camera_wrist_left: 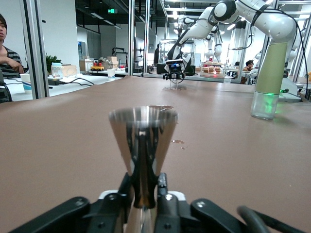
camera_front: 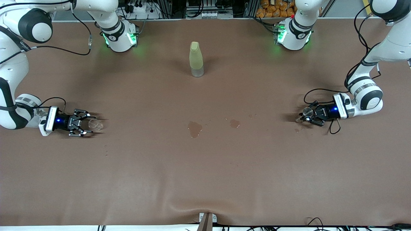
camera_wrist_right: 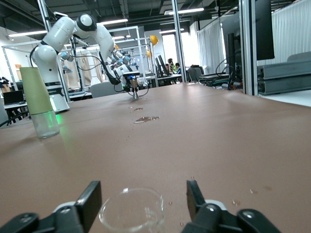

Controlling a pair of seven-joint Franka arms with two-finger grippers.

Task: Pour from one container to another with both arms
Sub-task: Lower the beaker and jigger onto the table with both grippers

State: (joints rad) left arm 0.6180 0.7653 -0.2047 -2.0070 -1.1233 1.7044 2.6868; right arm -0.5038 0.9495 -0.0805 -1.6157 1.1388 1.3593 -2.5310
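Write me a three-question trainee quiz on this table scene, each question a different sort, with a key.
1. True or false: the left gripper is shut on the metal jigger.
2. Multiple choice: the glass cup is
A. lying tipped over beside the bottle
B. between the open fingers of the right gripper
C. stacked on the jigger
3. Fill in: the tall yellow-green bottle stands nearer the arms' bases than the wet ____ on the table.

Key: 1 true; 2 B; 3 spills.
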